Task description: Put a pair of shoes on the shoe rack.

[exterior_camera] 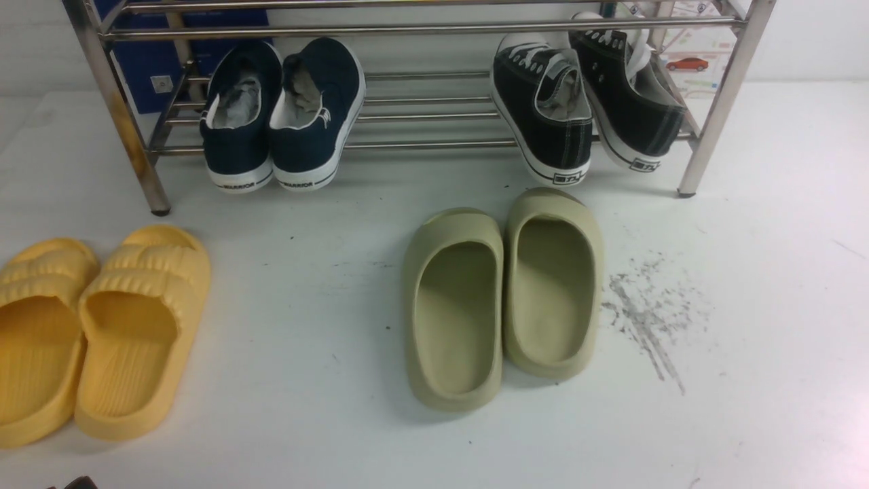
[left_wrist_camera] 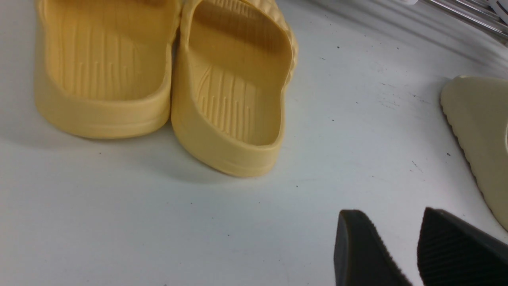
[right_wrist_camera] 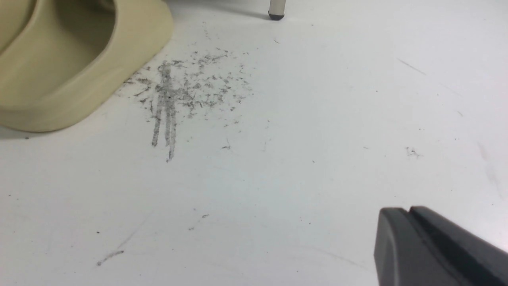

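The two black canvas sneakers, left one (exterior_camera: 543, 112) and right one (exterior_camera: 628, 95), rest on the right part of the shiny steel shoe rack (exterior_camera: 421, 30), heels towards me and hanging over the lower front tube. In the left wrist view my left gripper (left_wrist_camera: 391, 222) is open and empty, low over the white table near the yellow slides (left_wrist_camera: 234, 99). In the right wrist view my right gripper (right_wrist_camera: 408, 212) is shut with nothing in it, over bare table beside a scuff mark. Only the tip of my left gripper shows in the front view, at the bottom left edge.
Navy slip-ons (exterior_camera: 282, 112) sit on the rack's left part. Olive-green slides (exterior_camera: 502, 299) lie mid-table, also in the left wrist view (left_wrist_camera: 480, 135) and the right wrist view (right_wrist_camera: 67, 59). Yellow slides (exterior_camera: 95, 326) lie front left. A rack leg (right_wrist_camera: 276, 10) stands nearby.
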{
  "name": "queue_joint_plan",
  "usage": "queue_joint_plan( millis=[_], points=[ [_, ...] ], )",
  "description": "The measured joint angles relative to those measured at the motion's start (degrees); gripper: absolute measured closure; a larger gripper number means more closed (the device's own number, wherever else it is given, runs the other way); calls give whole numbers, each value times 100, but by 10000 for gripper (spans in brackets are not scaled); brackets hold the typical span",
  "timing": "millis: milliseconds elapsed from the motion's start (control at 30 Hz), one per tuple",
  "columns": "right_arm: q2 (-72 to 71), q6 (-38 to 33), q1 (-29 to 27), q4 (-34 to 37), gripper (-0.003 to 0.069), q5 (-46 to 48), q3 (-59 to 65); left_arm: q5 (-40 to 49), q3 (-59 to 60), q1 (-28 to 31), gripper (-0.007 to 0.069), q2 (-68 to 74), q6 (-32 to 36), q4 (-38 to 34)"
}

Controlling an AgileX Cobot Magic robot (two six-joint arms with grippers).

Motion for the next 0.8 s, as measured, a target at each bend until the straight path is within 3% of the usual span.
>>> queue_joint_plan(
  millis=[800],
  points=[
    [0,0,0,0,566,0,5,1,0,0,386,0,0,0]
  ],
)
